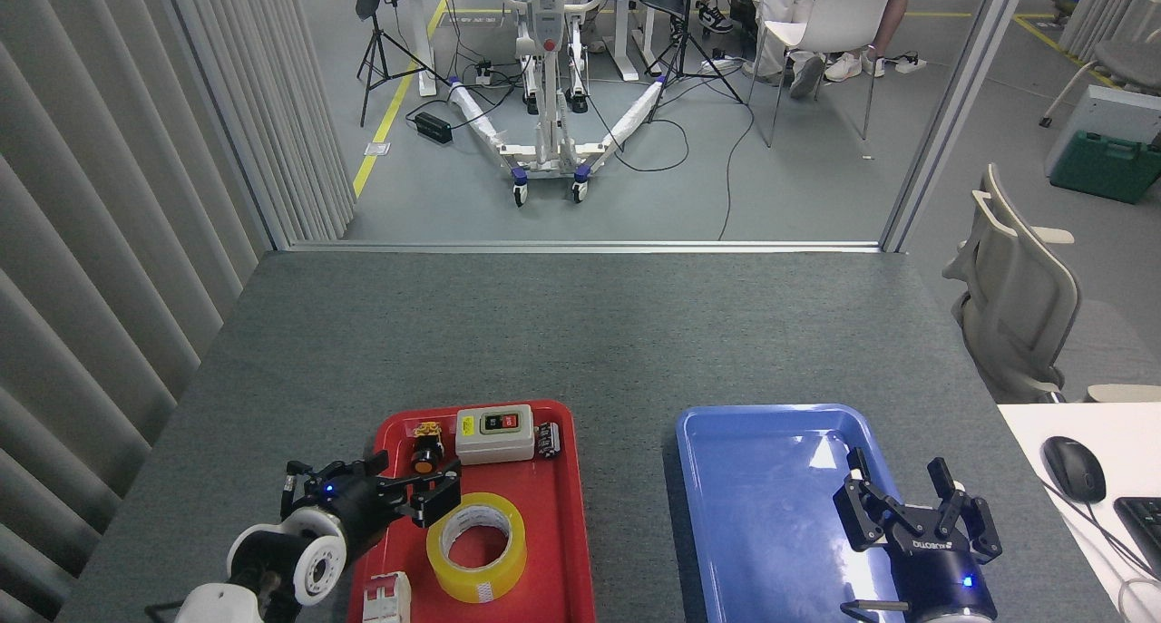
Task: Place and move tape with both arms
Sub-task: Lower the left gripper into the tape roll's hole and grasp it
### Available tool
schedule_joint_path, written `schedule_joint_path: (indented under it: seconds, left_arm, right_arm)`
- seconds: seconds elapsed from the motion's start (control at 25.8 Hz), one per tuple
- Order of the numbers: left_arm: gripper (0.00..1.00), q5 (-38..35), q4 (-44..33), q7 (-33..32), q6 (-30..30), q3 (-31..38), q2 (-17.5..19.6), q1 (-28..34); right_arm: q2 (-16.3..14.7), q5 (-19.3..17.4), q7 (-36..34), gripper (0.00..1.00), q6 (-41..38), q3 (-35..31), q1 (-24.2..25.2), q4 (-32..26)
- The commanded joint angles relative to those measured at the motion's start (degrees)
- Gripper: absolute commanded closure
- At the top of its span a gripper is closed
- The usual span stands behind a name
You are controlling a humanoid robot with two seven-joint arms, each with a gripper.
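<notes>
I have the wide roll of translucent yellow packing tape with its pale cardboard core (476,548) lying flat in the near half of the shallow red plastic tray (571,514), hole facing up, which I judge suits a grip across its wall from the side or above. My left end effector (413,489), black and multi-fingered with a blue light, reaches in over the tray's left rim with its fingers spread and nothing between them; its fingertips (442,496) appear at the roll's upper-left edge in the image, though I cannot tell how high they are over it or whether they touch it. My right end effector (916,510) hangs with fingers apart and empty over the near right part of the glossy blue plastic tray (753,478), probably waiting there to receive or shift the roll once it crosses. Behind the roll in the red tray lie a beige switch box with a red and a black button (494,433), a small black pushbutton part with an orange face (424,460) and a small dark metal piece (548,439); a white terminal block (386,600) sits at the near left corner. Both trays rest well apart on a bench covered in grey felt (580,333). Beyond it is a grey workshop floor with a white wheeled stand (547,106), cables, tripods and a white chair (830,24).
</notes>
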Motion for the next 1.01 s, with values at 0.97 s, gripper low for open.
schedule_joint_path:
  seconds: [0.97]
  left_arm:
    - [0.19, -12.4, 22.8, -42.9, -0.6, -0.9, -10.1, -18.2]
  right_arm:
    - [-0.3, -0.1, 0.0, 0.00, -1.4, -0.4, 0.3, 0.0]
